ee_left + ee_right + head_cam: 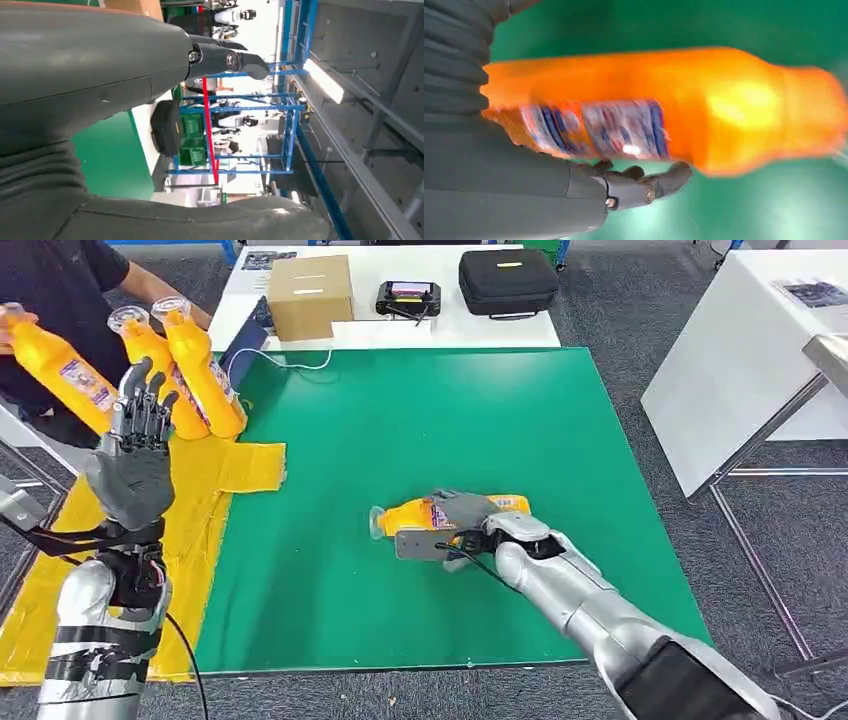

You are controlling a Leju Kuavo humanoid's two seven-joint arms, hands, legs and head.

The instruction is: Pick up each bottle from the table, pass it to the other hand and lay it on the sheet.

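Observation:
An orange bottle [408, 517] with a blue label lies on its side on the green table cover [400, 410], cap pointing left. My right hand [465, 512] rests over its middle and is open. In the right wrist view the bottle [649, 100] is blurred and lies against the palm, with dark fingers [644, 185] stretched out along its lower edge. My left hand [135, 455] is raised above the yellow sheet [215, 475], fingers upright and apart, holding nothing. The left wrist view looks past the left hand [75, 75] across the room.
A person [60, 280] at the back left holds one orange bottle [55, 365]; two more [195, 370] stand tilted at the sheet's far edge. A cardboard box [310, 295], a small device [408, 297] and a black case [507, 280] sit on the white table behind. Another white table [740, 350] stands right.

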